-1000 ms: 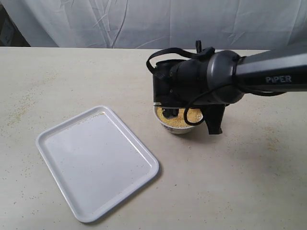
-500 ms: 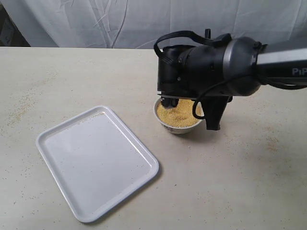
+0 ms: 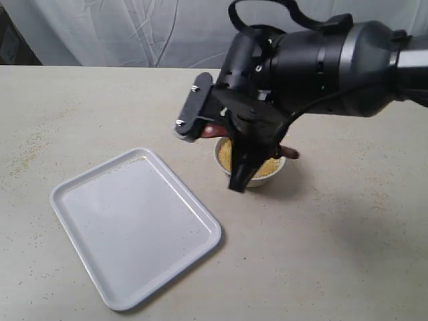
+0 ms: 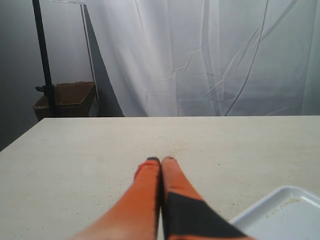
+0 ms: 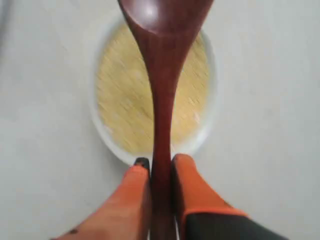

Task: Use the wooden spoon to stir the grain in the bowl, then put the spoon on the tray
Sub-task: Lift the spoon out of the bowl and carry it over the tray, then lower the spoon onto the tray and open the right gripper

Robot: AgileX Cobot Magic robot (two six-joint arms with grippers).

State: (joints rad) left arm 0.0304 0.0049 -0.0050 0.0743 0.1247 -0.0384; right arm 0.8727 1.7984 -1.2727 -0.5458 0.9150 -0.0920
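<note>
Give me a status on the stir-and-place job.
Stirring looks finished: the right gripper holds the wooden spoon by its handle over the bowl, apparently clear of the grain. In hand: the spoon itself. Left: setting it on the tray, which holds no spoon yet. The left gripper sits shut, empty.

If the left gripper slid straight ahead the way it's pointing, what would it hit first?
Nothing close: ahead of the shut left gripper lies only bare table, then the white curtain behind its far edge. Its height above the table is hard to judge.
</note>
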